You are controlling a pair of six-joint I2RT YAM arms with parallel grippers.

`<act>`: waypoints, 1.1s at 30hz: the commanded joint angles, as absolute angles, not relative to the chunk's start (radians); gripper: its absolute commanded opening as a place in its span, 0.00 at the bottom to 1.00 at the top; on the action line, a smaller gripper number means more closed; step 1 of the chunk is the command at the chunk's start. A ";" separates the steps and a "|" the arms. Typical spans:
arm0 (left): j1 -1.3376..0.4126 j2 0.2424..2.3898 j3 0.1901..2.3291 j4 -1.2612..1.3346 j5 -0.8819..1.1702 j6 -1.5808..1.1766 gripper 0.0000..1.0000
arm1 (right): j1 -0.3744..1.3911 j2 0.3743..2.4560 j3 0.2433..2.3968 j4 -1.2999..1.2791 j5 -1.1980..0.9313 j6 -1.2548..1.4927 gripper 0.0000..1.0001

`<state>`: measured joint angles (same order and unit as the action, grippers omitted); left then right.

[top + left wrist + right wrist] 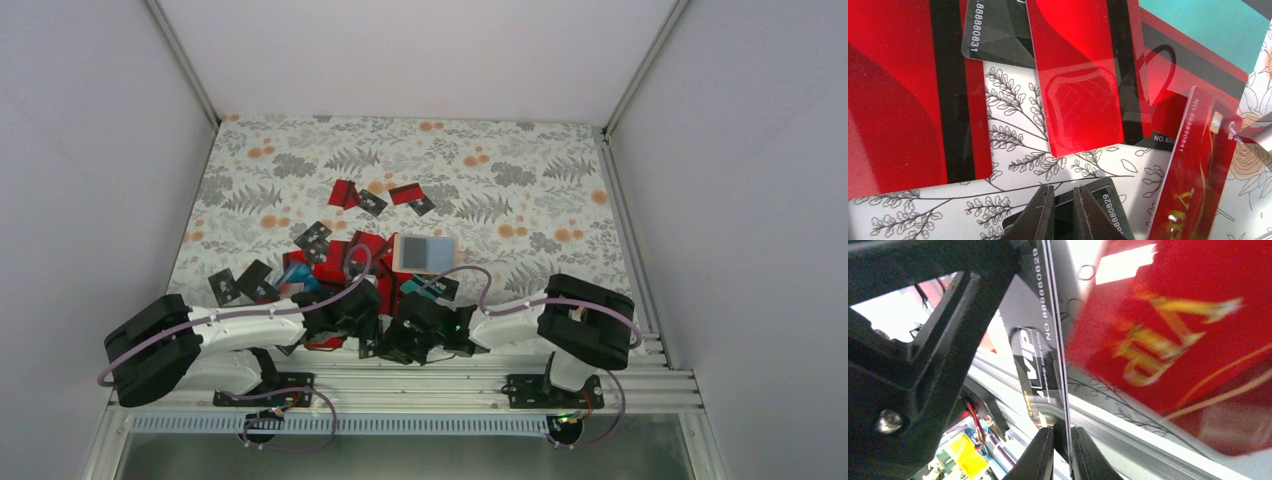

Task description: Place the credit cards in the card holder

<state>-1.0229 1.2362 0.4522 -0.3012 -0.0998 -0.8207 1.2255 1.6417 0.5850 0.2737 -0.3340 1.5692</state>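
Between the arms, a black VIP card (1034, 352) stands edge-on, its long axis running away from the right gripper (1062, 436). That gripper is closing on it, and the left gripper (1063, 194) is part open over it. Red cards (1078, 100) crowd around, and the card holder (425, 252) lies flat beyond the pile.

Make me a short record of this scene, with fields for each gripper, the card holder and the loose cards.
left gripper: part open over a black card
right gripper: closing on an edge of the same black card
card holder: lying open beyond both grippers, pale sleeves facing up
credit cards: loose pile, mostly red, some black, on the floral table
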 commanded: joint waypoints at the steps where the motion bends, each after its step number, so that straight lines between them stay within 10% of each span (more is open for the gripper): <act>1: -1.029 1.216 0.449 -0.386 -0.069 -0.848 0.13 | 1.202 1.633 0.630 0.293 -0.303 1.515 0.10; 24: -0.947 1.012 0.854 -0.791 -0.404 -0.793 0.21 | 1.058 1.558 0.905 -0.002 -0.373 0.980 0.04; 33: -0.795 1.040 0.944 -0.586 -0.197 -0.574 0.32 | 0.828 1.342 0.863 -0.081 -0.402 0.757 0.04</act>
